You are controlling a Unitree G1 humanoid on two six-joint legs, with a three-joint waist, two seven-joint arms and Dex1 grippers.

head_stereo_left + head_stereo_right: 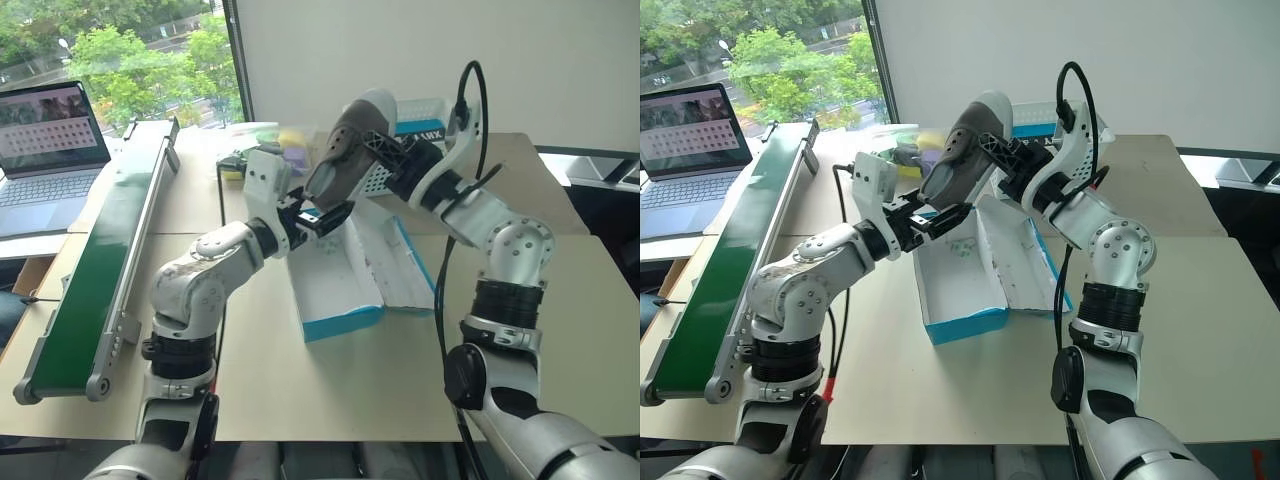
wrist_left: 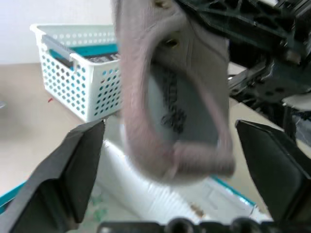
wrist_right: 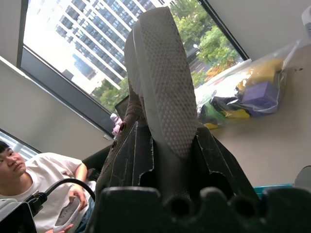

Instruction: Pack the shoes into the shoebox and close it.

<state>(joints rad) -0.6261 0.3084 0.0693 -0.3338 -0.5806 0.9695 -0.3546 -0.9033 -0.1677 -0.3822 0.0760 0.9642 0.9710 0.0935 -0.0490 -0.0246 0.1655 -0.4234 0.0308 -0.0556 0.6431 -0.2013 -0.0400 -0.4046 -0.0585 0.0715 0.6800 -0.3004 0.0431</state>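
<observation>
Right gripper [image 1: 392, 150] is clamped on a grey shoe [image 1: 345, 150], holding it tilted in the air above the open shoebox [image 1: 345, 275]. Left gripper [image 1: 318, 216] stands wide open, empty, its fingers just below the shoe's heel.

Grey-taupe shoe [image 1: 338, 160] with pale, dot-textured sole [image 3: 163, 82]; blue box [image 1: 345, 275], white inside; white lattice basket [image 2: 77, 73]; green conveyor [image 1: 95, 270]; beige worktop [image 1: 330, 380].

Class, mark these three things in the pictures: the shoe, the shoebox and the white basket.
shoe [image 1: 335, 165], left eye view, grey side.
shoebox [image 1: 345, 322], left eye view, blue front wall.
white basket [image 2: 73, 80], left wrist view, lattice side wall.
</observation>
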